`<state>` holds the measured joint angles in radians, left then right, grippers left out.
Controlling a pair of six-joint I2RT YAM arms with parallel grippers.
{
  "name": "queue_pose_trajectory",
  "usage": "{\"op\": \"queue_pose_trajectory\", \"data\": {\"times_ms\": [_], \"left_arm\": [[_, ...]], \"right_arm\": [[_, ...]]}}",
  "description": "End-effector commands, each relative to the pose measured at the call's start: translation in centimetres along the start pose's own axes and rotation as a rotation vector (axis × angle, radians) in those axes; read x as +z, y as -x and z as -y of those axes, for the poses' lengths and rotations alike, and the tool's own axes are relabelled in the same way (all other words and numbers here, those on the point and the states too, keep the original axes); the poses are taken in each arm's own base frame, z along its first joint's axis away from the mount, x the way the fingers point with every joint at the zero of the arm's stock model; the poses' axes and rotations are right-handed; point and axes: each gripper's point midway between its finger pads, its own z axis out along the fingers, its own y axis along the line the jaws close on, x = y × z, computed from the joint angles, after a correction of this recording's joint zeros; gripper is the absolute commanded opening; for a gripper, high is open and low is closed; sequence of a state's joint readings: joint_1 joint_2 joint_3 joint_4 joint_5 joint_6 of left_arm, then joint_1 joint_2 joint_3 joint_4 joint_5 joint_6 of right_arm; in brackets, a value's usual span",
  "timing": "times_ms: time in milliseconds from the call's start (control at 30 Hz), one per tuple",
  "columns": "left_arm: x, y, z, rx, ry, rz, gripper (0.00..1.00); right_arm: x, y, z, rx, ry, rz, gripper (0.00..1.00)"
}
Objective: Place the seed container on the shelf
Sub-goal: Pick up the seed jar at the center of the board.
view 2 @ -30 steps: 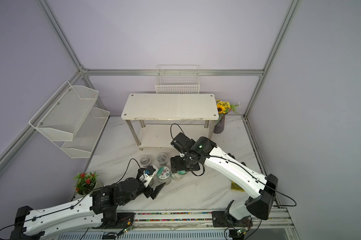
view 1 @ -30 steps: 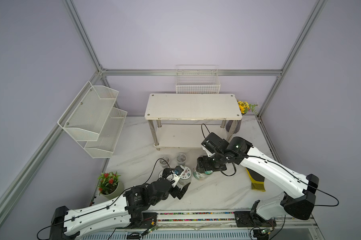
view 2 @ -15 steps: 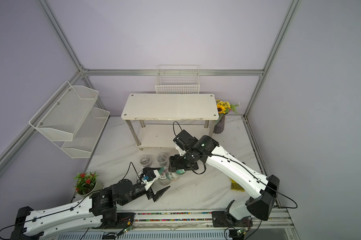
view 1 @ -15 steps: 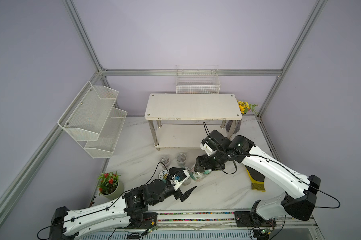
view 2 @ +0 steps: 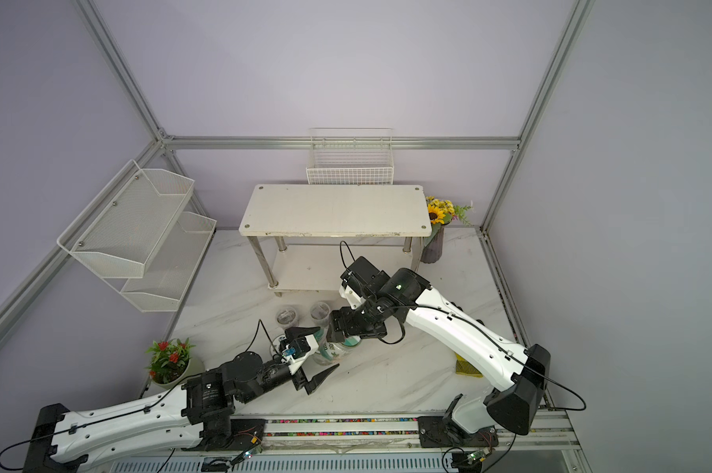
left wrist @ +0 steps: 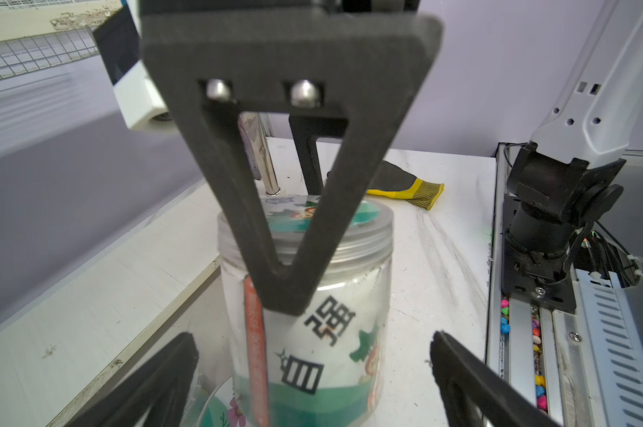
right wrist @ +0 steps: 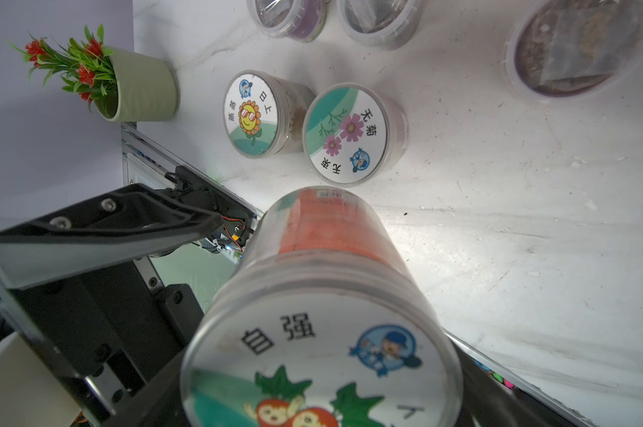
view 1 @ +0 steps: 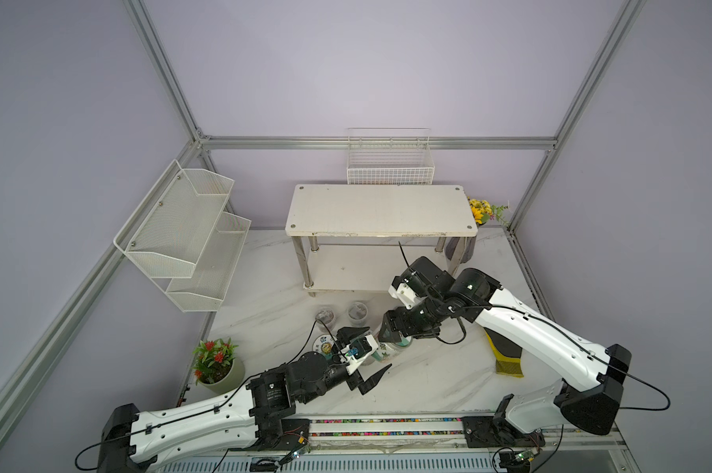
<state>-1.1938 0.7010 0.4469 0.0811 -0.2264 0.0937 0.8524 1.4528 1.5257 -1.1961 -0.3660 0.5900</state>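
The seed container (view 1: 388, 349) is a clear jar with a tomato-picture lid (right wrist: 320, 362) and a white, green and orange label (left wrist: 312, 332). My right gripper (view 1: 395, 331) reaches down from above and is shut on its lid; one of its black fingers (left wrist: 294, 185) crosses the front of the jar. My left gripper (left wrist: 312, 373) is open, its fingers (left wrist: 468, 380) standing on either side of the jar's lower body without touching it. The jar's base is held clear of the table. The shelf (view 1: 381, 209) (view 2: 336, 209) stands behind, both boards bare.
Two labelled jars (right wrist: 251, 114) (right wrist: 346, 133) and small clear tubs (view 1: 325, 315) (view 1: 357, 310) stand close by the left gripper (view 1: 371, 349). A potted plant (view 1: 217, 364) is at front left, a yellow-cuffed glove (view 1: 506, 356) at right, a mesh wall rack (view 1: 182, 233) at left, and a wire basket (view 1: 389, 164) behind.
My left gripper has moved forward and now straddles the jar. My right gripper has shifted slightly toward the left arm with the jar in it.
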Motion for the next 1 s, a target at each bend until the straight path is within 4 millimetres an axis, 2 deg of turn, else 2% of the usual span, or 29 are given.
{"op": "queue_pose_trajectory", "data": {"times_ms": [0, 300, 700, 967], "left_arm": [[-0.1, 2.2, -0.5, 0.010, 0.026, 0.074, 1.00], [0.7, 2.4, -1.1, -0.004, 0.068, 0.060, 1.00], [1.9, 2.0, -0.7, -0.010, 0.060, 0.039, 1.00], [2.4, 2.4, -0.9, -0.016, 0.061, 0.048, 1.00]], "right_arm": [[-0.7, 0.3, -1.2, -0.043, 0.067, 0.028, 0.58], [-0.1, -0.1, -1.6, -0.068, 0.082, 0.003, 0.59], [0.4, -0.5, -2.1, -0.087, 0.102, -0.018, 0.60], [0.8, -0.8, -2.4, -0.096, 0.108, -0.031, 0.60]]}}
